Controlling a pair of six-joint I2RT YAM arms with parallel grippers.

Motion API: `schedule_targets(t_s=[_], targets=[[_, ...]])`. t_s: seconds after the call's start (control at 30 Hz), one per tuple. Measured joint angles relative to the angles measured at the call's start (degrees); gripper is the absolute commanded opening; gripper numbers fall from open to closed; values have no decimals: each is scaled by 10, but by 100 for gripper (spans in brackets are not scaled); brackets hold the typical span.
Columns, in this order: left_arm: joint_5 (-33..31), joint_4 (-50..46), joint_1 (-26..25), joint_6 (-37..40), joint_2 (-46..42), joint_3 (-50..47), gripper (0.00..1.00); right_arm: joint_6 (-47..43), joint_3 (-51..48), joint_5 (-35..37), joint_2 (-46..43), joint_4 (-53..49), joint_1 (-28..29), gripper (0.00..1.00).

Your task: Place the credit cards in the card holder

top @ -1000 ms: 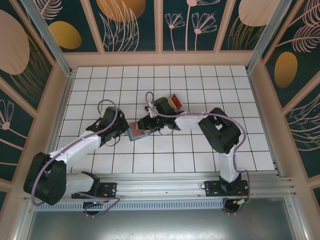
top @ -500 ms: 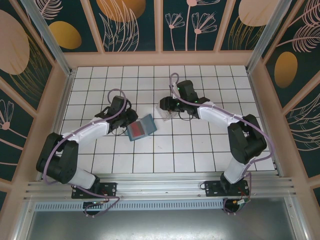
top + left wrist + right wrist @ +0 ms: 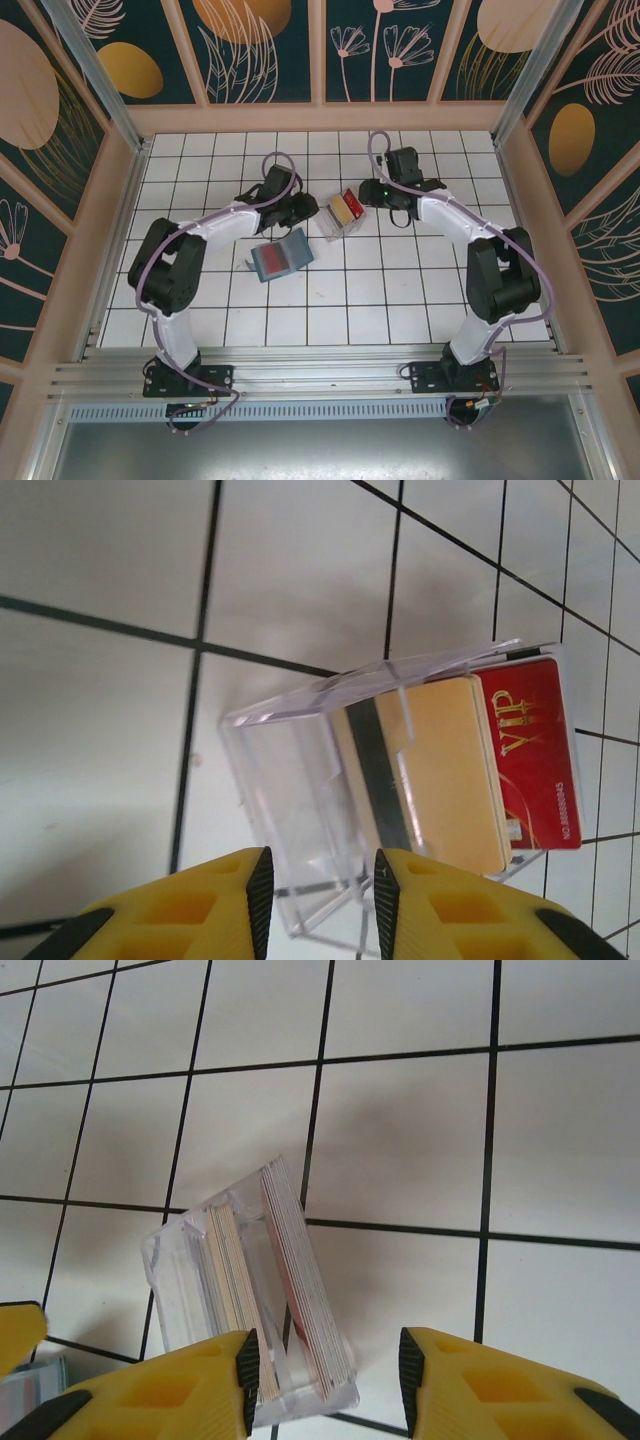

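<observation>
Top external gives you bare tiles [image 3: 400, 300] round the card holder [image 3: 280, 257]; wrist views show left gripper [image 3: 322, 880], right gripper [image 3: 325, 1370] parted, empty, beside tray [image 3: 290, 780].

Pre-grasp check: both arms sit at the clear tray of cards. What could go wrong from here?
1. The left gripper and right gripper flank the clear tray closely and could collide.
2. The credit cards stand packed on edge, so one pinch may lift several.
3. The tray looks light; a nudge might tip it.
</observation>
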Motion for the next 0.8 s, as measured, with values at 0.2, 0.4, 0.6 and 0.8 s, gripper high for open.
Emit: schedule_targets(t_s=[0.2, 0.4, 0.6, 0.8], targets=[[15, -4, -7, 0, 51, 39, 37, -22, 41, -12, 46, -23, 0, 47], [17, -14, -15, 0, 81, 57, 37, -34, 58, -18, 81, -38, 1, 48], [20, -16, -20, 0, 104, 65, 37, -42, 83, -19, 107, -56, 9, 48], [24, -14, -19, 0, 108, 66, 37, -44, 101, -14, 128, -62, 18, 49]])
